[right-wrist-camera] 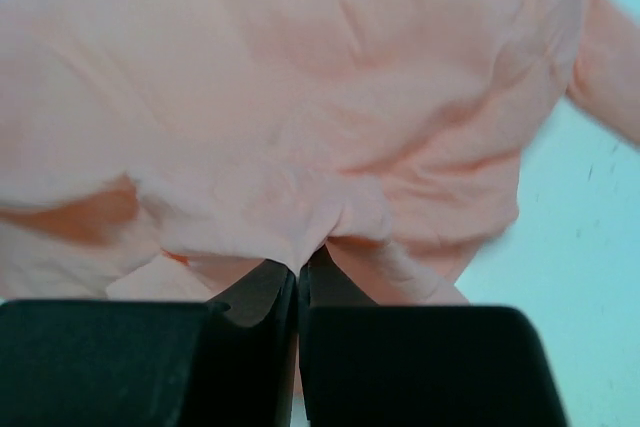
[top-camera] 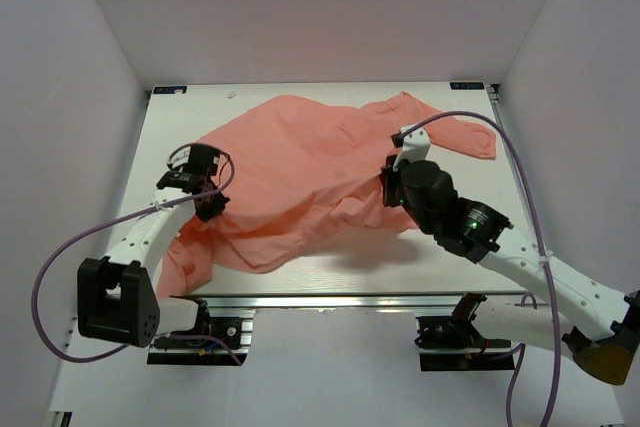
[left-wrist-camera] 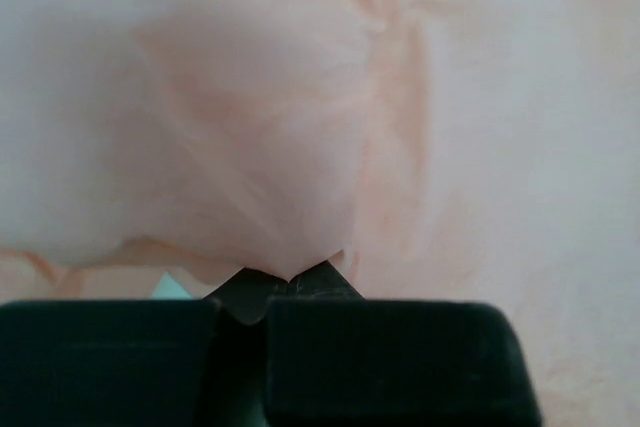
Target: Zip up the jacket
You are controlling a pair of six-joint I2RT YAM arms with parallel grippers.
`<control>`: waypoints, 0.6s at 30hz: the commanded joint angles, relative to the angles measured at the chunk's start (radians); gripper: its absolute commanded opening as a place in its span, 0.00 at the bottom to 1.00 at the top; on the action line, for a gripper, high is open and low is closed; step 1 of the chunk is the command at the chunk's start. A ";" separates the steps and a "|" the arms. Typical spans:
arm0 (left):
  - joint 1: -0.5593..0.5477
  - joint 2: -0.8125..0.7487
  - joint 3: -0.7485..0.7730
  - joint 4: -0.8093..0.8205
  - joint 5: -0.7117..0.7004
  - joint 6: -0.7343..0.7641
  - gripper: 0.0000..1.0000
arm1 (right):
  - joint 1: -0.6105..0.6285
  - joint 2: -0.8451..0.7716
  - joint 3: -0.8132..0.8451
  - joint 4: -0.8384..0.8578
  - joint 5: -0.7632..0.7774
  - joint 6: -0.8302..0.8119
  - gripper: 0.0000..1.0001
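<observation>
The salmon-pink jacket point(top-camera: 300, 177) lies crumpled across the white table, one sleeve reaching to the far right. No zipper shows in any view. My left gripper point(top-camera: 207, 202) is at the jacket's left edge, shut on a fold of the fabric point(left-wrist-camera: 250, 147); its fingertips meet under the cloth point(left-wrist-camera: 285, 280). My right gripper point(top-camera: 388, 187) is at the jacket's right side, shut on a pinch of fabric point(right-wrist-camera: 300, 197), with its fingertips closed together point(right-wrist-camera: 300, 272). The cloth is slack between the two grippers.
The white table point(top-camera: 350, 272) has a metal rail along its near edge point(top-camera: 340, 299). White walls enclose the left, right and back. Purple cables loop from both arms point(top-camera: 520, 177). Bare table shows at the right in the right wrist view point(right-wrist-camera: 590, 277).
</observation>
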 commanded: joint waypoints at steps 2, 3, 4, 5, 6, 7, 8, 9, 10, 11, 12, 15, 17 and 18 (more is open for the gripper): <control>0.000 -0.118 0.136 0.099 0.100 0.082 0.00 | -0.006 -0.060 0.148 0.226 0.065 -0.163 0.00; 0.002 -0.179 0.166 0.108 0.129 0.099 0.00 | -0.006 -0.075 0.204 0.275 0.068 -0.221 0.00; 0.000 -0.211 0.180 0.119 0.167 0.135 0.00 | -0.006 -0.085 0.235 0.297 0.071 -0.248 0.00; 0.000 -0.240 0.220 0.154 0.289 0.175 0.00 | -0.006 -0.104 0.295 0.324 0.047 -0.275 0.00; 0.000 -0.283 0.254 0.163 0.378 0.210 0.00 | -0.006 -0.111 0.329 0.370 0.026 -0.356 0.00; 0.000 -0.299 0.292 0.160 0.446 0.253 0.00 | -0.005 -0.115 0.364 0.380 0.004 -0.389 0.00; 0.002 -0.313 0.330 0.145 0.545 0.264 0.00 | -0.006 -0.111 0.408 0.380 -0.046 -0.421 0.00; 0.002 -0.325 0.401 0.136 0.586 0.272 0.00 | -0.005 -0.103 0.518 0.371 -0.074 -0.447 0.00; 0.000 -0.354 0.426 0.130 0.620 0.270 0.00 | -0.005 -0.089 0.580 0.352 -0.093 -0.487 0.00; 0.000 -0.372 0.446 0.130 0.649 0.269 0.00 | -0.005 -0.063 0.644 0.334 -0.125 -0.505 0.00; 0.002 -0.394 0.458 0.137 0.699 0.263 0.00 | -0.006 -0.053 0.704 0.320 -0.146 -0.522 0.00; 0.002 -0.475 0.507 0.166 0.796 0.222 0.00 | -0.005 -0.025 0.882 0.341 -0.195 -0.581 0.00; 0.002 -0.511 0.567 0.180 0.839 0.189 0.00 | -0.005 -0.008 0.996 0.373 -0.220 -0.604 0.00; 0.002 -0.514 0.591 0.186 0.885 0.179 0.00 | -0.006 -0.002 1.025 0.380 -0.225 -0.616 0.00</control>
